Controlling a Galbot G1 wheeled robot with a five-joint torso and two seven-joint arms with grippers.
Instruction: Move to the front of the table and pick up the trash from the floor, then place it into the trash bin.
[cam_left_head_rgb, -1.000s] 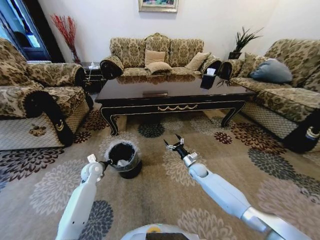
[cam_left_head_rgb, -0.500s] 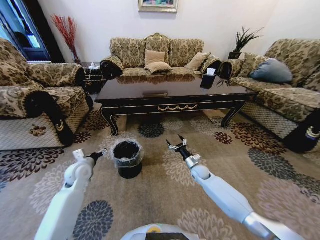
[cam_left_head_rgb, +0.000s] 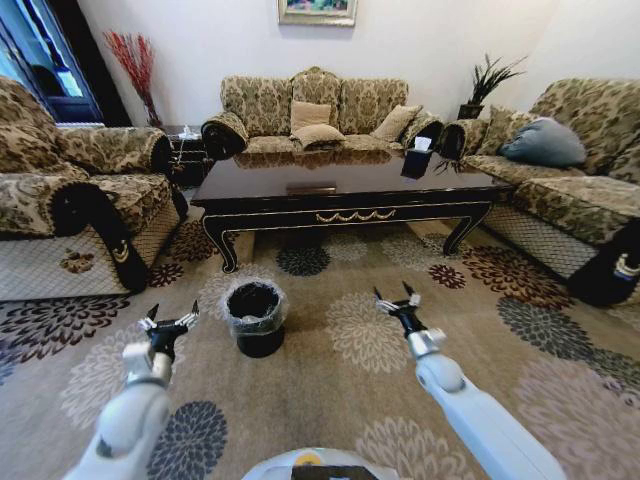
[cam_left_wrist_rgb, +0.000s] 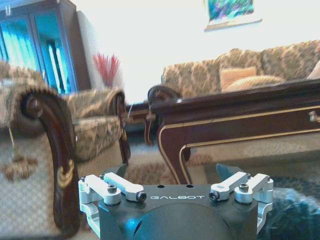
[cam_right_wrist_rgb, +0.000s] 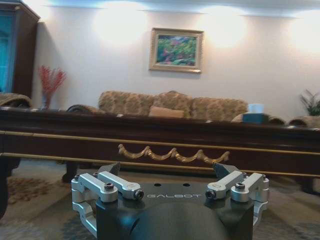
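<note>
Trash bin (cam_left_head_rgb: 255, 316) | on floor (cam_left_head_rgb: 340, 390) | between spread left fingers (cam_left_head_rgb: 150, 324), right fingers (cam_left_head_rgb: 381, 301)

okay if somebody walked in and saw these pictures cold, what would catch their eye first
Probably the long glossy dark table with its gold ornament, in the middle of the room with patterned sofas around it. Next, the black trash bin standing on the flowered floor in front of the table. The left pincer hovers open to the bin's left and the right pincer hovers open to its right, both empty.
</note>
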